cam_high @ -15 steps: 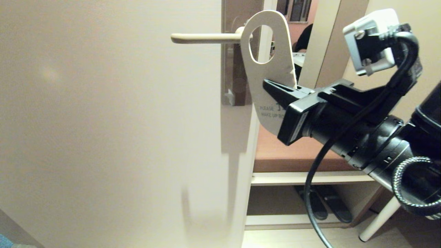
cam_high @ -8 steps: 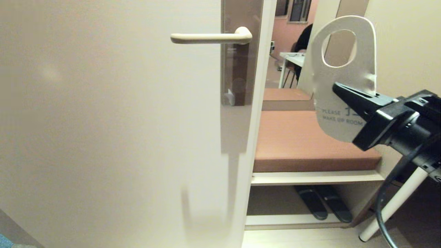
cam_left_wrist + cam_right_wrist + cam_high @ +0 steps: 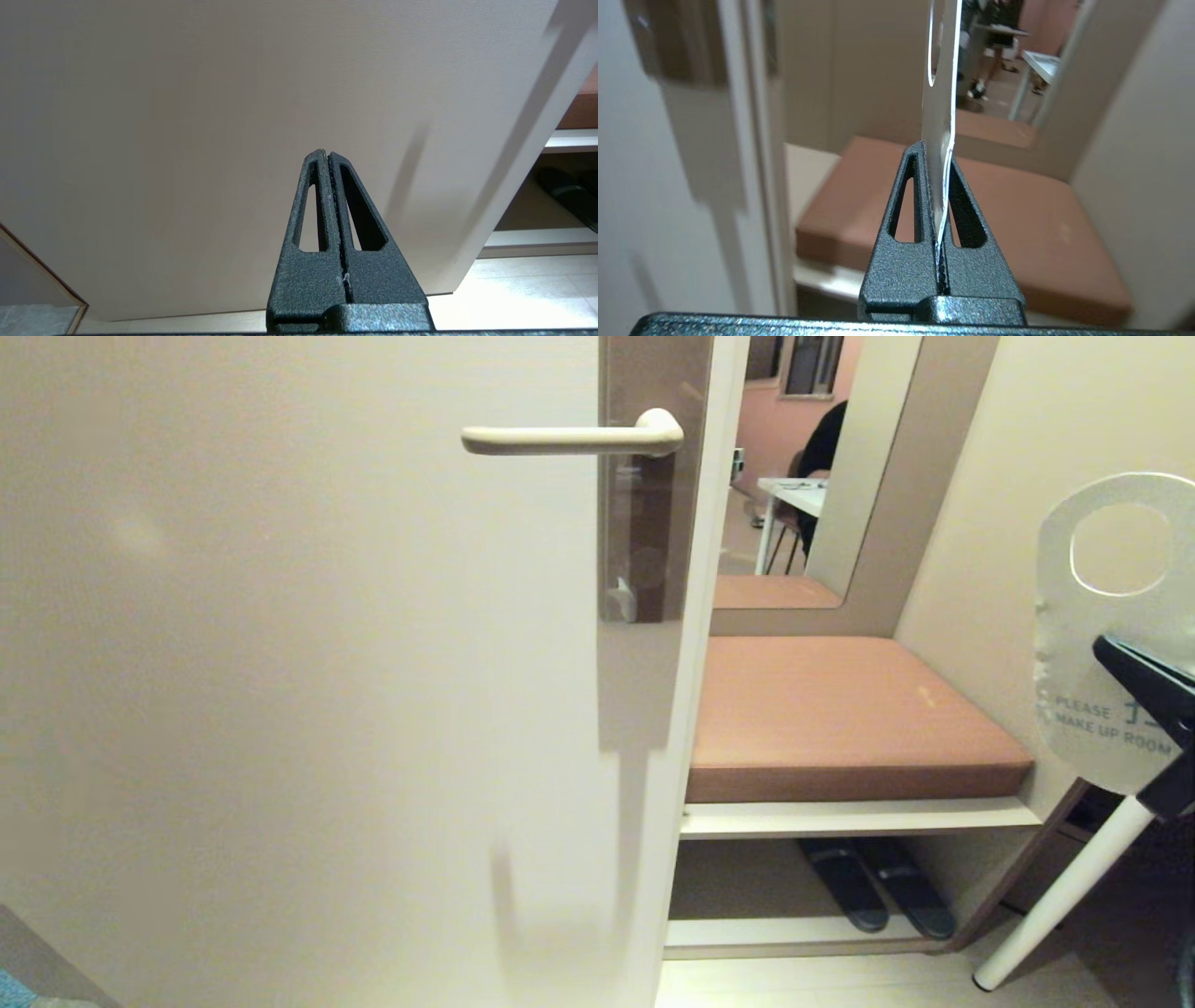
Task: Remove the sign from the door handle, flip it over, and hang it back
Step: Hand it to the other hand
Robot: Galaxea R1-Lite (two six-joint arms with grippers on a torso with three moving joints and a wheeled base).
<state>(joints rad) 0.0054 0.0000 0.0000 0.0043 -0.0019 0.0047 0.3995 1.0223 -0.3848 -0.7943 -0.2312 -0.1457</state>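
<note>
The door handle [image 3: 560, 439], a cream lever on a brown backplate [image 3: 653, 523], is bare. The sign [image 3: 1064, 653] is off it, upright at the far right edge of the head view. Its white face, reading "PLEASE MAKE UP ROOM", is towards me and its oval hole is on top. My right gripper [image 3: 1106, 649] is shut on the sign's lower half. In the right wrist view the sign [image 3: 941, 107] stands edge-on between that gripper's [image 3: 936, 151] closed fingers. My left gripper [image 3: 327, 154] is shut with nothing in it, low down before the door [image 3: 187, 116].
The door [image 3: 280, 663] fills the left of the head view, its edge just right of the backplate. Beyond it is a bench with a brown cushion [image 3: 840, 709], dark slippers [image 3: 878, 887] beneath. A mirror [image 3: 794, 457] shows a person. A white table leg [image 3: 1055, 896] slants at lower right.
My right gripper has carried the sign off the handle's elbow, to the right and downward, to the head view's right edge. The arm has mostly left that view. The left gripper has not moved.
</note>
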